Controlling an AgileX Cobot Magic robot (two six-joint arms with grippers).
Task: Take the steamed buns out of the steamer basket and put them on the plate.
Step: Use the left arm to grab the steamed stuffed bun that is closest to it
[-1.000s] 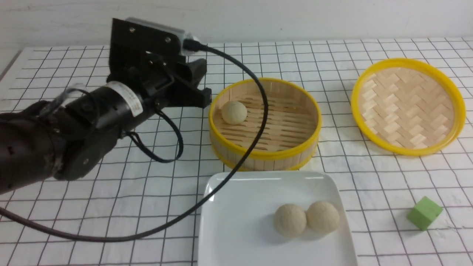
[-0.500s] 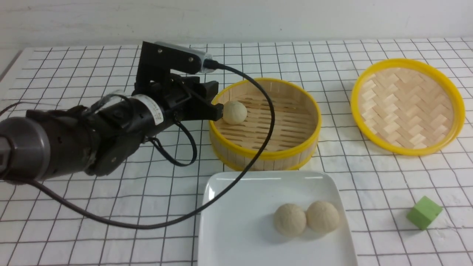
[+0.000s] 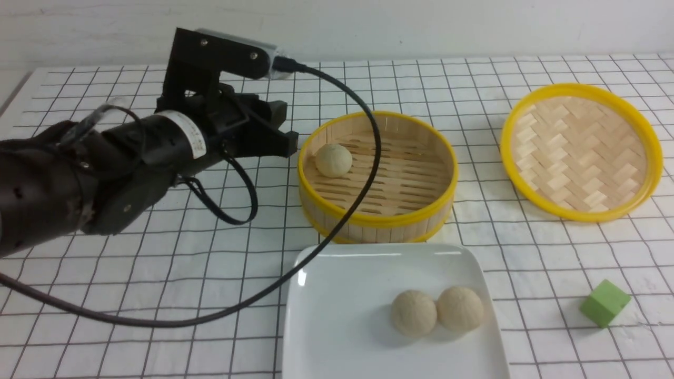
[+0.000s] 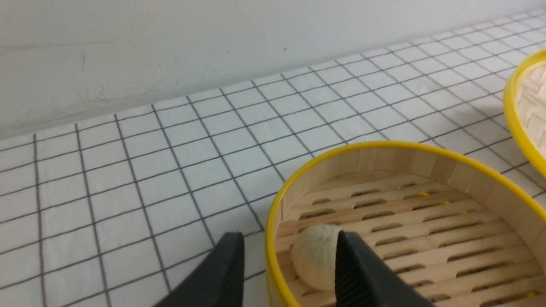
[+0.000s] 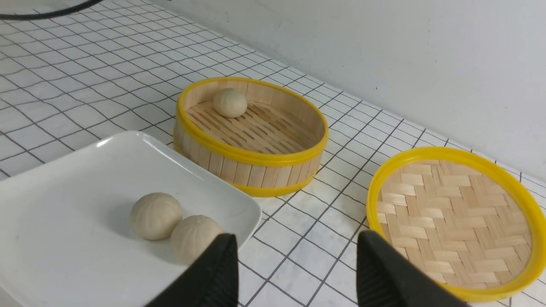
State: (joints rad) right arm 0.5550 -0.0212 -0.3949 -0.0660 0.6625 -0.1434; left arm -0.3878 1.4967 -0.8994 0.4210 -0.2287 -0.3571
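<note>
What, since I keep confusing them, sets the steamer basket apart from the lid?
The steamer basket is deep with slat walls; the lid is shallow. The basket's floor is slatted; the lid's is herringbone-woven. The basket holds one steamed bun; the lid none. Both are round, yellow-rimmed.

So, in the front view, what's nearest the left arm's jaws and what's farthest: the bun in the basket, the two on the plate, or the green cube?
1. The lone bun, at the left of the steamer basket, beside the jaws.
2. The two buns on the plate, front centre.
3. The green cube, front right.
</note>
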